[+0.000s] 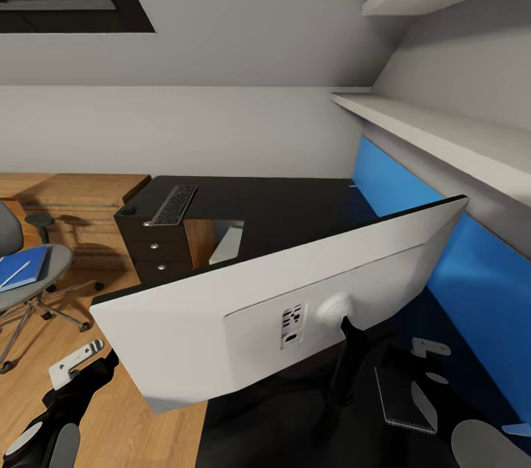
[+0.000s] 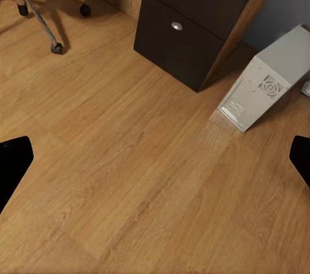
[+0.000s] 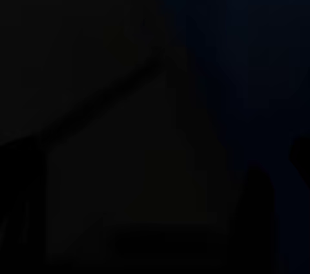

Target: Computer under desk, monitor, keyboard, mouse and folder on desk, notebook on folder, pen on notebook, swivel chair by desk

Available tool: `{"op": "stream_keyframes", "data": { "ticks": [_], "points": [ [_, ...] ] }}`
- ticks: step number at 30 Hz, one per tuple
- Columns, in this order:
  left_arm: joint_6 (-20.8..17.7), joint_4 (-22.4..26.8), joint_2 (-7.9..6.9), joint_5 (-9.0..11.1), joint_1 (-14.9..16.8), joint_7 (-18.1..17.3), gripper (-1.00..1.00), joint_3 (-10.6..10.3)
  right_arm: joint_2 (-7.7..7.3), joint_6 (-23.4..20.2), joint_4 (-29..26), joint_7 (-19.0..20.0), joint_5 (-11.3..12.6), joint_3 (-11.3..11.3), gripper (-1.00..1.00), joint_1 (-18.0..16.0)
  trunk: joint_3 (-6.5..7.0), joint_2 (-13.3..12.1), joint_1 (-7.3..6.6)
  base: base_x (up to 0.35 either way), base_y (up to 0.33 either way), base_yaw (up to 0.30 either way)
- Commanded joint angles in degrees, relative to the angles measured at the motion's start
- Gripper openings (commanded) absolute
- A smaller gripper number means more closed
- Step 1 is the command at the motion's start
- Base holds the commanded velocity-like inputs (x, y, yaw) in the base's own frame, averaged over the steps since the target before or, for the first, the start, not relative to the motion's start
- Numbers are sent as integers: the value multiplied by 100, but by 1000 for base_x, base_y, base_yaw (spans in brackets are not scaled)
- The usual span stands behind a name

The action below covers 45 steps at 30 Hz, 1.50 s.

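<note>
**A:** Where was the monitor (image 1: 221, 313)?

**B:** On the black bench (image 1: 295, 214), close to the head camera, its light grey back toward the camera and the panel tilted, one end higher than the other. Its black stand (image 1: 346, 361) ran down to the bench top.

**A:** And the rest, taking the monitor as the mark?

**B:** The keyboard (image 1: 174, 204) lay flat on the bench beyond the monitor, at the far corner over the dark drawers (image 1: 158, 250). The mouse (image 1: 128, 209) sat just beside the keyboard, on the side away from the monitor, at the bench edge. The swivel chair (image 1: 29, 269) stood on the wooden floor (image 1: 125, 409), well apart from the monitor and past the drawer end of the bench. The blue folder (image 1: 22, 267) lay on its seat, with the white pen (image 1: 16, 273) on top.

**A:** The computer?

**B:** In the left wrist view the computer (image 2: 268, 86) stood on the floor just beside the drawers, a small gap between them.

**A:** The claws?

**B:** The left claw (image 2: 155, 158) was spread, its two dark fingertips (image 2: 13, 161) wide apart over bare floor, pinching nothing. The right claw (image 1: 428, 372) hung low near the monitor stand. Its wrist view was almost black, so I could not tell its state.
</note>
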<state>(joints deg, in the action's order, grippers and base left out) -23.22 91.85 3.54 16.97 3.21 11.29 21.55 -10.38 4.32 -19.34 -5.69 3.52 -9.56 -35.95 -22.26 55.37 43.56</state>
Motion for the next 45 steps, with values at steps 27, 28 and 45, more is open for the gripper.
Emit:
{"op": "stream_keyframes", "data": {
  "ticks": [27,28,45],
  "points": [
    [-25,9,6,62,4,31,100,15,1,-359,141,-15,26,7,100,-9,-7,3,1,-88,0,0],
    [-25,9,6,61,4,31,100,14,1,-360,141,-14,26,7,100,-9,-7,3,1,-75,0,0],
    [-25,9,6,62,5,30,100,10,9,-345,150,-11,26,11,100,-9,-7,3,1,-188,0,0]
  ]
}}
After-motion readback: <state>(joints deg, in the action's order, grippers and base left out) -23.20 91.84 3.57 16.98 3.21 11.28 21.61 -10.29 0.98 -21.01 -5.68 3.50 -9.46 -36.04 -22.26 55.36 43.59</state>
